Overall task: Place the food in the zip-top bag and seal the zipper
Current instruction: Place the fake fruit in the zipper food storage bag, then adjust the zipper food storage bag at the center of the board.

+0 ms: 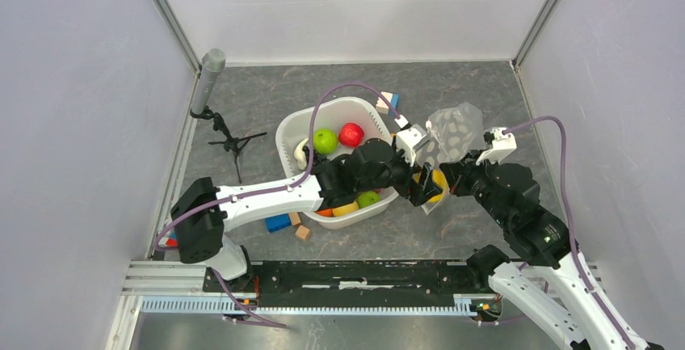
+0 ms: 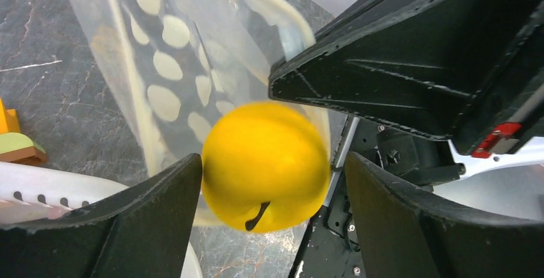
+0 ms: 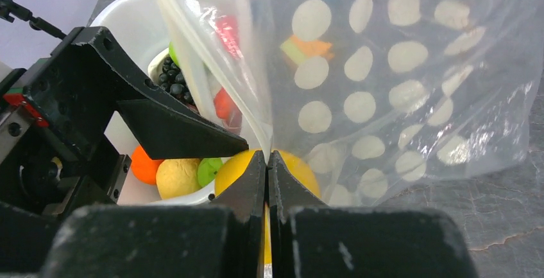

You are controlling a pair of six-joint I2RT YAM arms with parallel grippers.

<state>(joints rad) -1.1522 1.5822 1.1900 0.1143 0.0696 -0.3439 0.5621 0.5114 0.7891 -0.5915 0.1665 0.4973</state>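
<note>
My right gripper (image 3: 267, 156) is shut on the edge of the clear dotted zip-top bag (image 3: 398, 85) and holds it up off the table; the white zipper strip (image 3: 192, 53) runs up to the left. In the top view the bag (image 1: 454, 130) stands right of the white tub. My left gripper (image 2: 272, 160) is open at the bag's mouth. A yellow apple (image 2: 266, 162) sits between its fingers, against the left one with a gap to the right one. It also shows in the top view (image 1: 439, 180). Green (image 1: 325, 140) and red (image 1: 350, 133) apples lie in the tub.
The white tub (image 1: 339, 110) also holds a banana (image 1: 301, 153), a lemon (image 1: 346, 208), an orange (image 3: 144, 164), grapes (image 3: 173, 79) and another green apple (image 1: 367, 198). A blue block (image 1: 278, 222) and a wooden cube (image 1: 302, 232) lie in front of it. A microphone tripod (image 1: 230, 138) stands left.
</note>
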